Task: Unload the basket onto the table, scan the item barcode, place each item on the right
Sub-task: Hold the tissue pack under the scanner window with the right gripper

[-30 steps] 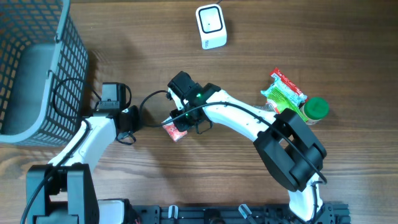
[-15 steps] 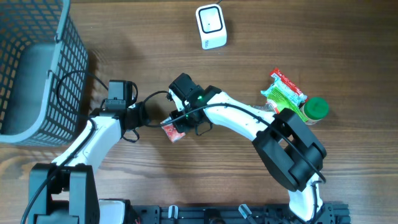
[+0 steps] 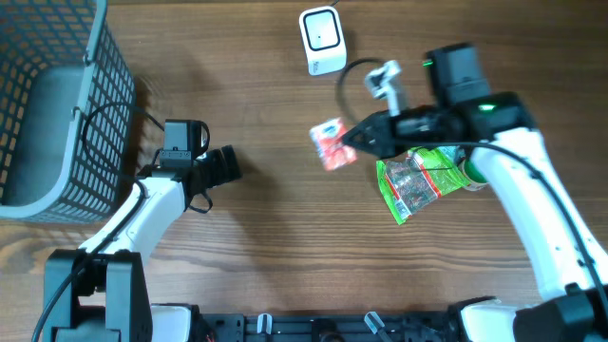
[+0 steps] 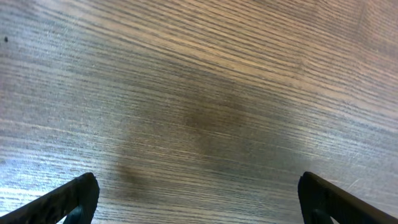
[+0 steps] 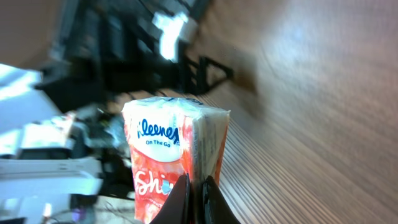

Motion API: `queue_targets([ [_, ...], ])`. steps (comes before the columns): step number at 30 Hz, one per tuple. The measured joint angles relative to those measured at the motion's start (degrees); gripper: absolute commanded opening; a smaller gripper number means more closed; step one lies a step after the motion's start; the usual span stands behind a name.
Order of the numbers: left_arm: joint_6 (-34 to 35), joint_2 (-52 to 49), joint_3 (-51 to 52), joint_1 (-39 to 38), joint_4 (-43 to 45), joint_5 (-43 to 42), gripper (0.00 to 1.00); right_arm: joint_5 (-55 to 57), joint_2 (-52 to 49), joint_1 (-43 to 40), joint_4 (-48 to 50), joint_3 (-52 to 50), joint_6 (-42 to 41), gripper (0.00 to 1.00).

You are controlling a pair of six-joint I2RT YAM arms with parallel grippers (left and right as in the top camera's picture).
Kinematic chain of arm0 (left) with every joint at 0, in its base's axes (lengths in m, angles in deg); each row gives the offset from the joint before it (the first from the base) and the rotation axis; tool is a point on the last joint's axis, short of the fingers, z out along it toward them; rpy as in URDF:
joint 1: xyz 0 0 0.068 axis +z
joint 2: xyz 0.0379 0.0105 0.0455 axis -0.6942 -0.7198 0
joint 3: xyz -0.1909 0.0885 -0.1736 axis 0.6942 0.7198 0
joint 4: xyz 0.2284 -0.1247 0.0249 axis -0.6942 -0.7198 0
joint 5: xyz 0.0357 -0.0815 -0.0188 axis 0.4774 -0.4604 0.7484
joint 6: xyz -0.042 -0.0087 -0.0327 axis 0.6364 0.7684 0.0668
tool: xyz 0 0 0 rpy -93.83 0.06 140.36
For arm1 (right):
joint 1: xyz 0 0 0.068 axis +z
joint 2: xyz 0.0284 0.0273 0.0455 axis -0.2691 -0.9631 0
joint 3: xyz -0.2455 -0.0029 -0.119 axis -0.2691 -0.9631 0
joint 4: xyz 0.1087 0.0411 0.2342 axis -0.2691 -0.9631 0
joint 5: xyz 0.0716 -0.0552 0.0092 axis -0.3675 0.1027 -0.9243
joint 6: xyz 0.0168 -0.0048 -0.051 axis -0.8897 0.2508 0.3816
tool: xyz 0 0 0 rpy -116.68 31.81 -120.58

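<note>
The right pincer (image 3: 348, 142) grips the tissue pack (image 3: 329, 145) near the scanner (image 3: 322, 40); the left pincer (image 3: 231, 165) stands open.

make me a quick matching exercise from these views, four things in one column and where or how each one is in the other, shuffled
1 tissue pack
2 scanner
3 basket
4 left gripper

a wide open, holding nothing
b far left of the overhead view
c pinched by the right gripper
d white, at the top of the overhead view

Pairs: 1-c, 2-d, 3-b, 4-a
</note>
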Motion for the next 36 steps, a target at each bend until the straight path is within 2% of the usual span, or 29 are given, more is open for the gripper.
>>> queue_targets([
  [2,-2.6,0.0,0.0,0.0,0.0,0.0,1.0,-12.1,0.5,-3.9,0.0,0.0,3.2,0.04],
  [5,-3.8,0.0,0.0,0.0,-1.7,-1.4,1.0,-28.5,0.6,-4.3,1.8,0.0,7.8,0.04],
  [10,-4.1,0.0,-0.2,0.0,-4.1,-2.0,1.0,-35.3,0.6,-4.3,8.0,-0.1,5.1,0.04],
  [12,-4.1,0.0,-0.2,0.0,-5.1,-2.0,1.0,-35.3,0.6,-4.3,14.0,-0.2,-0.7,0.04],
  [14,-4.1,0.0,-0.2,0.0,-5.3,-2.2,1.0,-35.3,0.6,-4.3,28.3,-0.6,-12.4,0.04],
  [17,-4.1,0.0,-0.3,0.0,-5.5,-2.4,1.0,-35.3,0.6,-4.3,40.7,-0.6,-24.6,0.04],
  [20,-4.1,0.0,-0.3,0.0,-5.4,-2.4,1.0,-35.3,0.7,-4.3,41.3,-0.6,-30.9,0.04],
  [24,-4.1,0.0,-0.3,0.0,-5.4,-2.5,1.0,-35.2,0.7,-4.3,37.2,-0.6,-31.1,0.04],
  [27,-4.1,0.0,-0.3,0.0,-5.4,-2.6,1.0,-29.2,0.7,-4.3,32.7,-0.5,-28.7,0.04],
  [29,-4.1,0.0,-0.3,0.0,-5.4,-2.6,1.0,-15.8,0.7,-4.3,23.3,-0.1,-24.6,0.04],
  [30,-4.1,0.0,-0.3,0.0,-5.3,-2.6,1.0,-5.7,0.7,-4.1,19.6,-0.2,-23.0,0.04],
  [32,-4.1,0.0,-0.3,0.0,-5.4,-2.6,1.0,9.0,0.7,-3.8,18.7,-0.2,-20.2,0.04],
  [36,-4.1,0.0,-0.3,0.0,-5.4,-2.6,1.0,21.4,0.3,-3.8,13.5,6.8,-19.9,0.04],
])
